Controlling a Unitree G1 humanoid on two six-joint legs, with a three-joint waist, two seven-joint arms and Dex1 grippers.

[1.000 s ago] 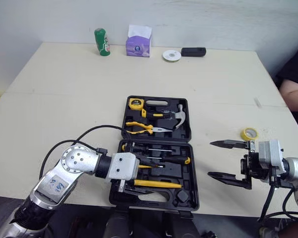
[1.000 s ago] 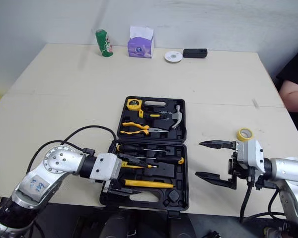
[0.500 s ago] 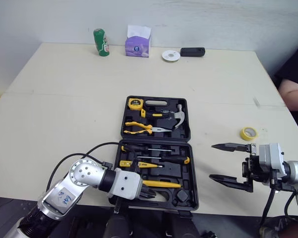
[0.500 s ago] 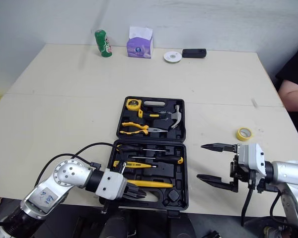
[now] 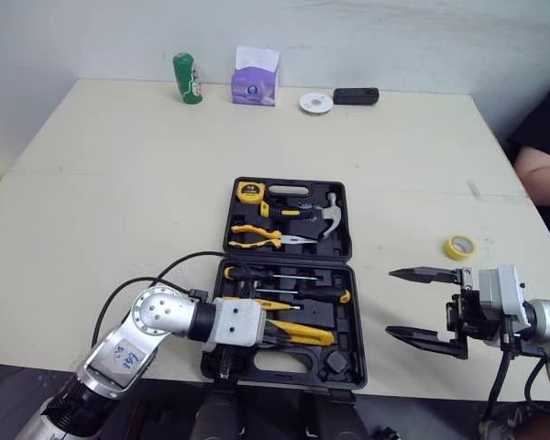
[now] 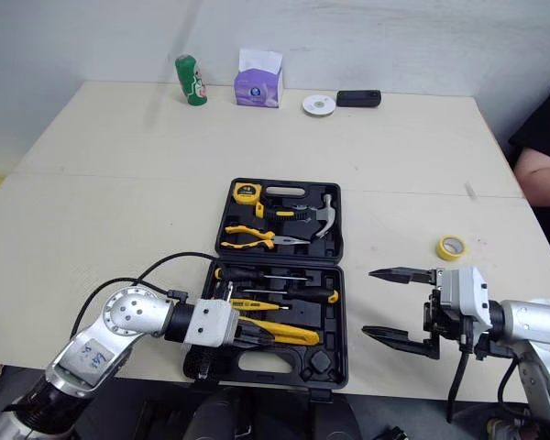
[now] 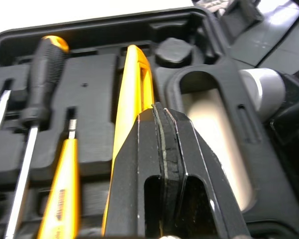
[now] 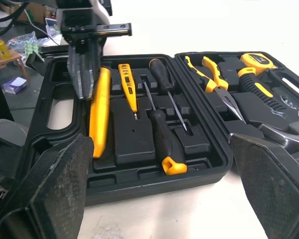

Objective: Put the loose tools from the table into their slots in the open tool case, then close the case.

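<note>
The left tool (image 7: 159, 108), fingers pressed together and holding nothing, sits over the long yellow implement (image 5: 302, 333) in the near half of the case (image 5: 360, 316). That implement looks skewed in its slot, so a careless push could wedge it and stop the lid from shutting. The right tool (image 5: 390, 302), spread wide, hovers right of the case, near the tape roll (image 5: 459, 247) on the counter (image 5: 119, 202).

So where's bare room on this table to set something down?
Widest: bare table left of the tool case, and the band between it and the green can and tissue box. Tighter on the right, where the open right claw hovers near the tape roll.
</note>
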